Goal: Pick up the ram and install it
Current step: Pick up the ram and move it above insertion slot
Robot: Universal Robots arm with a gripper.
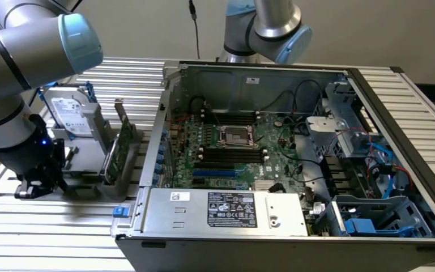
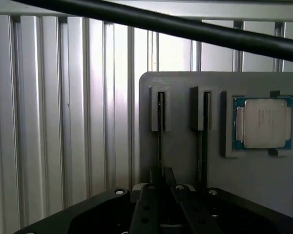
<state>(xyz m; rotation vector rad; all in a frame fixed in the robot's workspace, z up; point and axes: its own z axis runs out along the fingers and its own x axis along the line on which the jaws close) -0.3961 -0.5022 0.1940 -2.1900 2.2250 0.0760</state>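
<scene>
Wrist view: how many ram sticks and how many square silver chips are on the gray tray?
Ram sticks: 2
Square silver chip: 1
Total: 3

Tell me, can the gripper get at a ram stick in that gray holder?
Probably yes. The gripper is poised right at one ram stick, which stands on edge in the gray holder, and nothing lies between them.
</scene>
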